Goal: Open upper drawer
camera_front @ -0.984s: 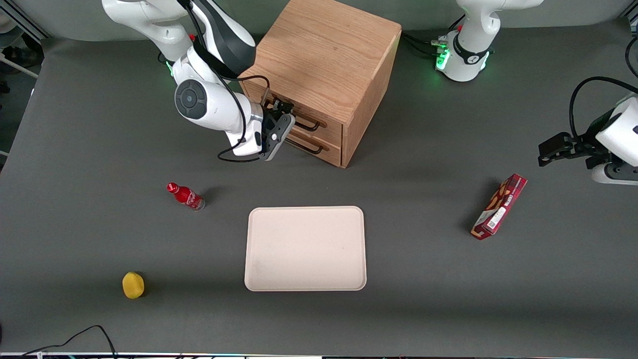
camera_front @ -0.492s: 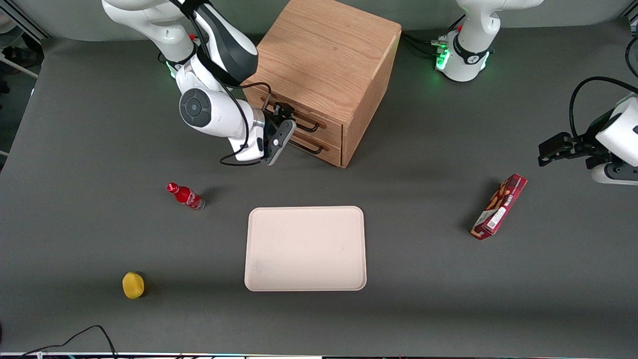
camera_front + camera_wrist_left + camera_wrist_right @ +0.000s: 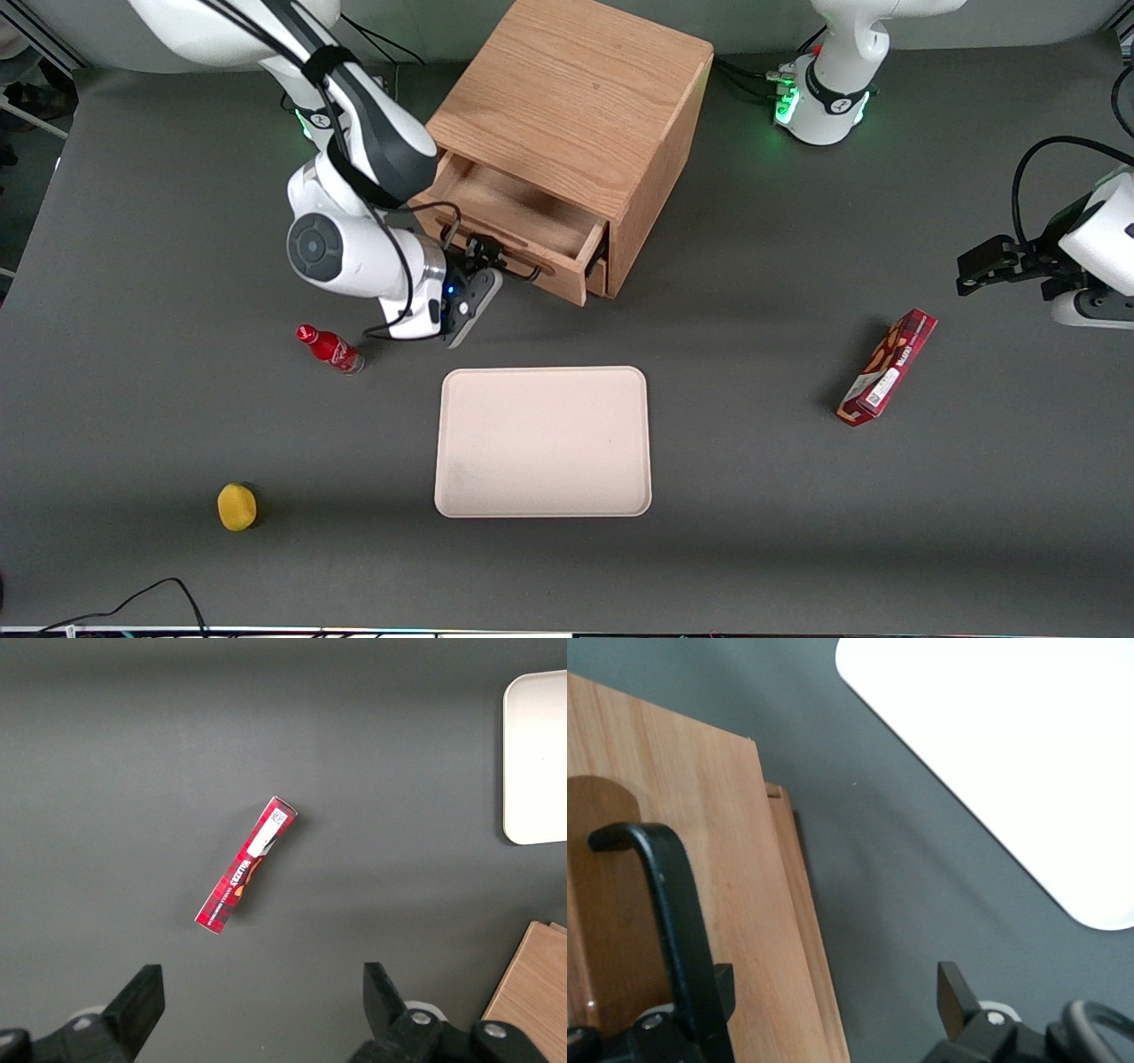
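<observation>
The light oak upper drawer [image 3: 514,226], a wide shallow tray, stands partly drawn out of the boxy light oak cabinet [image 3: 580,97], its bare wooden floor showing under the cabinet's top and its front panel reaching toward the front camera and slightly toward the working arm's end of the dark grey surface [image 3: 797,532]. The thin black wire bar handle [image 3: 505,259] runs lengthwise along that front panel, so its long axis lies across the direction of the pull. The right arm's pincer [image 3: 483,266] sits right at the handle, on the end of it closer to the working arm; the drawer therefore lies from the pincer back toward the cabinet, and any more pulling, I judge, would go straight away from the cabinet front, toward the front camera. In the right wrist view the bar [image 3: 673,921] passes close against one finger while the other finger stands well apart from it, so the pincer reads as spread around or beside the bar rather than pinching it (whether any finger truly touches the bar I cannot tell). The matching bottom drawer [image 3: 596,276] remains in, only a sliver of it showing under the upper one.
</observation>
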You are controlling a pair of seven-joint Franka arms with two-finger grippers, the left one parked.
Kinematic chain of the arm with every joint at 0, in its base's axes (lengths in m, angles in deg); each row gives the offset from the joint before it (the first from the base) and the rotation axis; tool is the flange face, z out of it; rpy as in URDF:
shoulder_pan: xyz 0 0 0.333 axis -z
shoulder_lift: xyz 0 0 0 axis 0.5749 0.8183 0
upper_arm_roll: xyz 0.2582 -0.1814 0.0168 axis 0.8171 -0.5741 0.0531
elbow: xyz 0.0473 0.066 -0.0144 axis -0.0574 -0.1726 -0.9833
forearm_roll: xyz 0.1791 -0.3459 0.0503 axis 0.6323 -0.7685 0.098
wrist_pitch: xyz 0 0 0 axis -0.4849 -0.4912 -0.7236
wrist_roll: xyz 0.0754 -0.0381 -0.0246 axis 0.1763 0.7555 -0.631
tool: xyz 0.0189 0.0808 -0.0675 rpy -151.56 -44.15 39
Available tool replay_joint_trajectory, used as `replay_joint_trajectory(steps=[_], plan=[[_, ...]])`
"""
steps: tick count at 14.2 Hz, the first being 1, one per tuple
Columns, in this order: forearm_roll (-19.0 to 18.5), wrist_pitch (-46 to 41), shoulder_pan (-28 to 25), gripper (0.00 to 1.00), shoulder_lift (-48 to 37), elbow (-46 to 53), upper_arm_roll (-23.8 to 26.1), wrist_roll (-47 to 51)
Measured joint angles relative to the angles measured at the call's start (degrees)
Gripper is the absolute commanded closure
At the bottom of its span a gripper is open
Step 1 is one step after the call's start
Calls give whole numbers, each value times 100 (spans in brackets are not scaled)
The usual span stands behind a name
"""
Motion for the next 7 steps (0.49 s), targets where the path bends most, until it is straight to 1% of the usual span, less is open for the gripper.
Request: replay_joint_trajectory(steps=[4,7], plan=[[-260,-354,-8,0,364,593,-190,-1],[-315,-577,-30,0,615,994,-356,-1]])
